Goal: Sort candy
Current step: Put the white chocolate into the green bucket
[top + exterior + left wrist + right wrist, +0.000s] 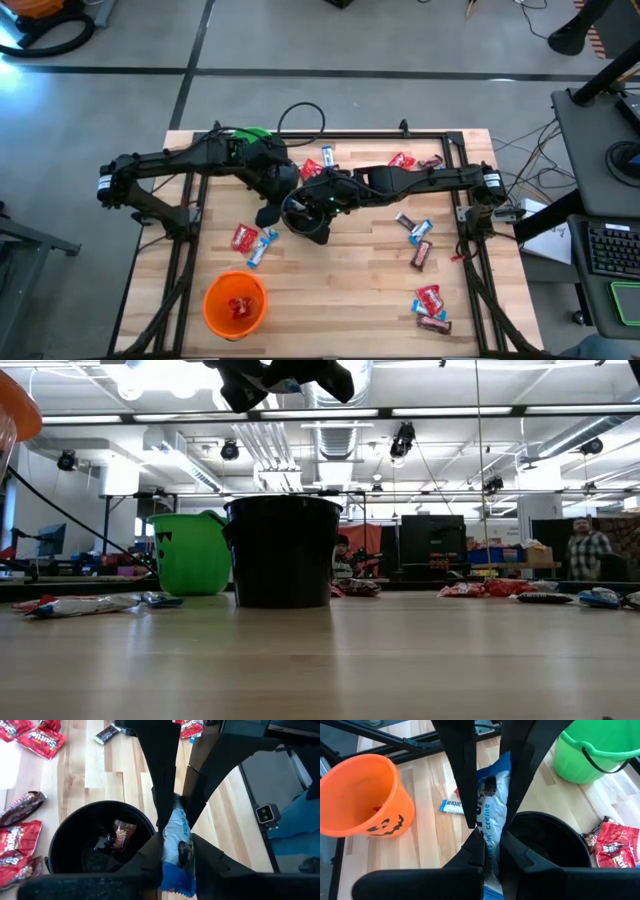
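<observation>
Above the black cup at table centre, I see my left gripper and right gripper both clamped on one blue-and-white candy bar, long axis running between them. Wrapper reads "creme". Red packs read "Skittles". Orange cup near front; green cup behind.

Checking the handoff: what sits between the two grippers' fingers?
A blue-and-white candy, pinched by both the left gripper and right gripper; wrist views show it.
</observation>
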